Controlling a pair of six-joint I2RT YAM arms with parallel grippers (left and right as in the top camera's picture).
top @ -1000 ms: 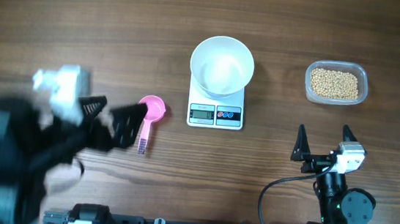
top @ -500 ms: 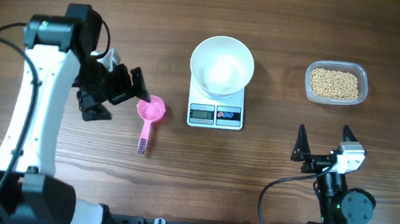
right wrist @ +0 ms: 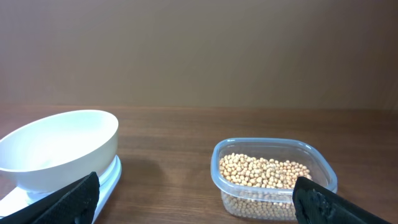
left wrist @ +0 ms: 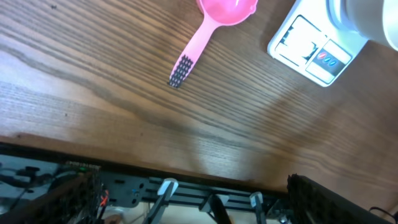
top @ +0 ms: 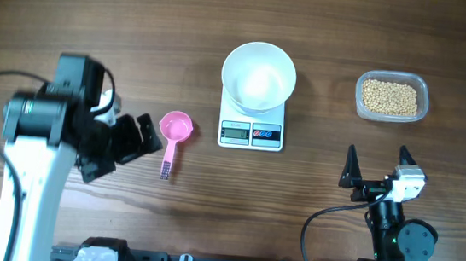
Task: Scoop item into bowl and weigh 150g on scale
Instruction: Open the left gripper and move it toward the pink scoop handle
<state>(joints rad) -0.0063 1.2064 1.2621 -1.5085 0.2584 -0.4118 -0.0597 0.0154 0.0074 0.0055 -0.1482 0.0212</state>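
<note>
Hovering just left of the pink scoop (top: 175, 129) in the overhead view, the left fingers (top: 145, 136) gape wide and empty. The bowl (top: 259, 76) sits on the scale (top: 251, 134), the beans (top: 390, 97) in a clear tub (top: 423, 96) to its right on the wooden bench (top: 354, 31). The right fingers (top: 350, 166), equally spread and empty, point toward the tub. Left wrist: the scoop lies ahead, untouched. Right wrist: beans show between its fingers, the bowl off to the left, a brown wall (right wrist: 199, 50) behind.

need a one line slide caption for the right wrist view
Open right gripper faces the white bowl on the scale and a tub of beans.
</note>
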